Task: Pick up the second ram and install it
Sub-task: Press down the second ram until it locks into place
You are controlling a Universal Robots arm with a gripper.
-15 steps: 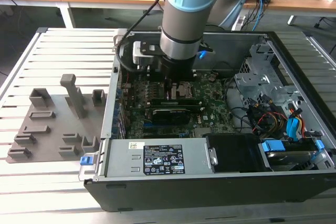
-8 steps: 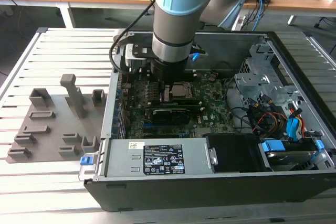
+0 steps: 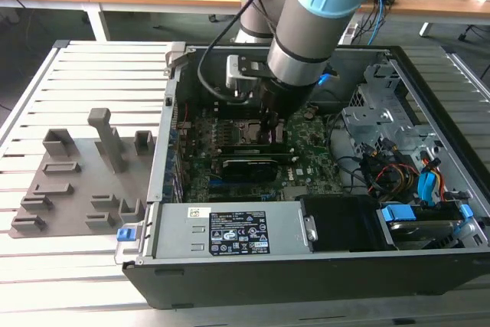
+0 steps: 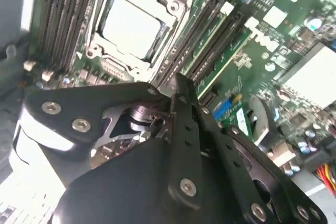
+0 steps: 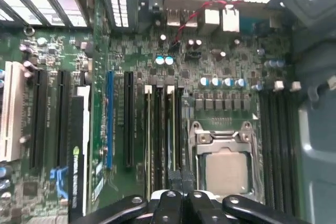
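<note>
We see the gripper point(image 5: 180, 178) clenched, its fingertips pressing on the ram point(image 5: 171, 129) seated in a slot beside the CPU socket point(image 5: 224, 169). The exterior view adds the grey holder point(image 3: 76, 181) outside the case.

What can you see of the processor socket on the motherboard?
The processor socket is a squarish silvery metal frame closed around a flat, dull grey processor lid, screws at its corners. It lies flat on the green motherboard between banks of long black memory slots. Nothing rests on it; the pincer hangs beside it.
</note>
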